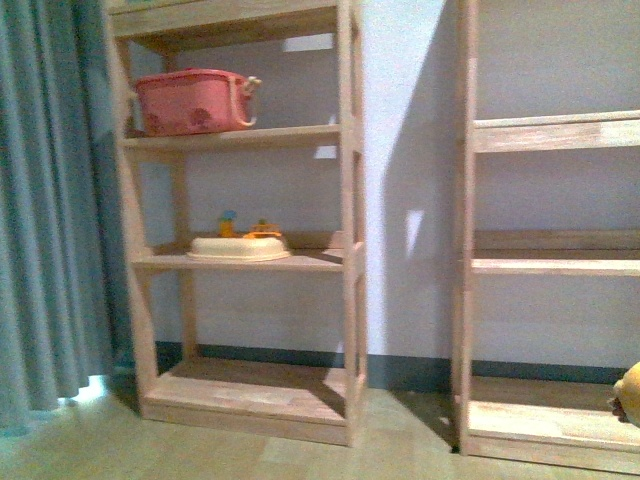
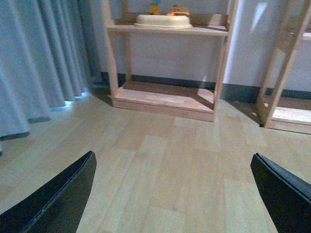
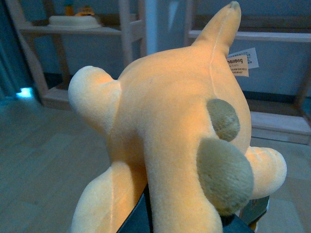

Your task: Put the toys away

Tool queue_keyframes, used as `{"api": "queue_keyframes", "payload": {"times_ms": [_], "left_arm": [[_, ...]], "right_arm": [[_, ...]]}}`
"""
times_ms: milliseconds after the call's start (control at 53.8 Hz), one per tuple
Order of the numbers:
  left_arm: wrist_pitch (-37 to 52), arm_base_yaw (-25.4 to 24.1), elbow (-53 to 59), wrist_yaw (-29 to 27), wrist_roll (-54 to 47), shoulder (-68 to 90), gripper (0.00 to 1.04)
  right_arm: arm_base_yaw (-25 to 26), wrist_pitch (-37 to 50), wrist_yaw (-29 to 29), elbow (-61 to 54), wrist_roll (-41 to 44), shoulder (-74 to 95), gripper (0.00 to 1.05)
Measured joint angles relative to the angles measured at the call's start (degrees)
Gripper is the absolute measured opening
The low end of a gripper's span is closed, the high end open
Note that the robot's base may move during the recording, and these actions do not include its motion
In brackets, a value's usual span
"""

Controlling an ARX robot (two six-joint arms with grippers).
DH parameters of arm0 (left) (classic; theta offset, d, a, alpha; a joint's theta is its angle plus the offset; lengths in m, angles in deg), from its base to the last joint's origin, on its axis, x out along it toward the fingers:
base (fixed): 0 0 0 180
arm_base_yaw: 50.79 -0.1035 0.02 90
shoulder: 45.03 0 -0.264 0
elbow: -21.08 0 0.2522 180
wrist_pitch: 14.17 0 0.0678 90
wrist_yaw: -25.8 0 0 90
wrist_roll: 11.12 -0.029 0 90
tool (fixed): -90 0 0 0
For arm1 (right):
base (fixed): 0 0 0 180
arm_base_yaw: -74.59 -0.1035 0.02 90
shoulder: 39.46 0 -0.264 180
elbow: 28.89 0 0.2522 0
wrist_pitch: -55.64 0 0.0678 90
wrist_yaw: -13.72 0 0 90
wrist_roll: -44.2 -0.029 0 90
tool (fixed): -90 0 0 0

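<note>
The orange-yellow plush animal (image 3: 165,131) fills the right wrist view, with stubby limbs, two brown nubs and a white hang tag (image 3: 241,62). My right gripper (image 3: 184,221) is shut on it from below, the fingers mostly hidden by the plush. In the front view only a yellow edge of the plush (image 1: 630,395) shows at the far right, low down. My left gripper (image 2: 172,189) is open and empty above the wooden floor, its two black fingertips (image 2: 58,199) wide apart.
Two wooden shelf units stand against the wall, left (image 1: 345,250) and right (image 1: 465,250). The left one holds a pink basket (image 1: 195,100) on an upper shelf and a cream tray (image 1: 238,248) with small toys on the middle shelf. A grey curtain (image 1: 50,200) hangs at left.
</note>
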Motion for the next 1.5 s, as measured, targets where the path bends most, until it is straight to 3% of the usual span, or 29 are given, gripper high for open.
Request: {"api": "queue_keyframes", "payload": {"times_ms": [1504], "left_arm": [[0.0, 0.04, 0.0, 0.07, 0.0, 0.0, 0.98]], "right_arm": [[0.02, 0.0, -0.07, 0.0, 0.0, -0.02, 0.07]]}}
